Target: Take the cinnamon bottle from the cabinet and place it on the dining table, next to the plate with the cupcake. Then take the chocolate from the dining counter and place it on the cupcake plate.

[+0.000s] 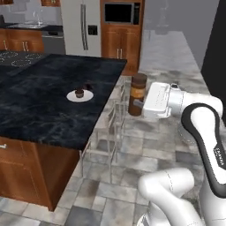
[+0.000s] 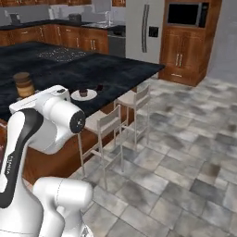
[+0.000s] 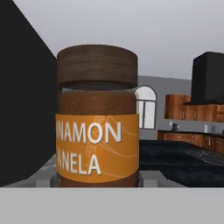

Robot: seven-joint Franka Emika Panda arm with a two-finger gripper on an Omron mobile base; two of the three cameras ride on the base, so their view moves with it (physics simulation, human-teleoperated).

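Cinnamon bottle [image 1: 137, 94] upright, held off dining table [image 1: 44, 97] edge; cupcake [image 1: 79, 92] on table – plated.

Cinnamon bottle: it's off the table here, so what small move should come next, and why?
Probably carry the cinnamon bottle sideways over the dining table, toward the plate with the cupcake. The bottle is upright at the gripper, out over the floor beside the stools, past the table's edge, so it must cross above the stone top before it can be lowered.
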